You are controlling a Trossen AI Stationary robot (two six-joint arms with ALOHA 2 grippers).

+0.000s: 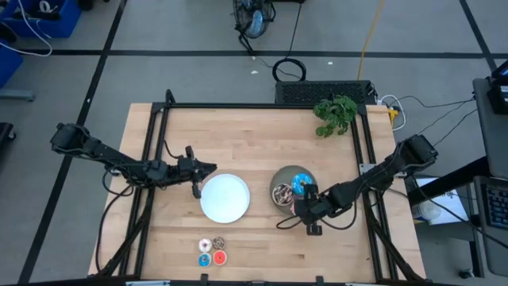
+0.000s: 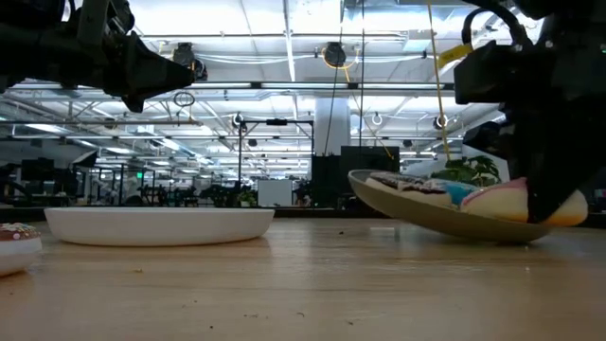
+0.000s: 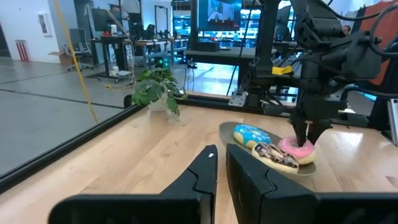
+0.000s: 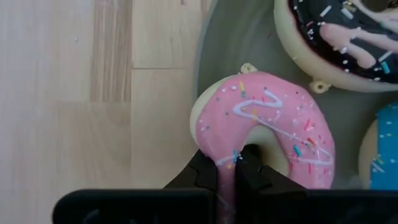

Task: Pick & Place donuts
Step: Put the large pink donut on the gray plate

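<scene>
Three larger donuts lie on the grey-green plate (image 4: 236,43): a pink donut (image 4: 267,124), a brown drizzled donut (image 4: 342,37) and a blue sprinkled donut (image 3: 252,134). My right gripper (image 4: 229,171) is shut on the pink donut at the plate's near edge (image 1: 305,205). In the low view the plate (image 2: 426,216) stands tilted, its left side raised. My left gripper (image 3: 222,163) hangs slightly open and level above the table, left of the round white plate (image 1: 225,197). Several tiny donuts (image 1: 212,250) lie near the table's front edge. My right gripper pinches the pink donut's ring (image 4: 227,163) on the side nearest the plate's edge. One finger (image 4: 254,167) stands in the donut's hole and the other (image 4: 205,173) outside the ring. The fingers slant steeply down from above. The donut lies on the plate, frosting up.
A green plant (image 1: 335,113) stands at the table's far right. A black frame (image 1: 159,127) runs along the table's sides and far edge. Bare wood lies between the two plates and along the near right.
</scene>
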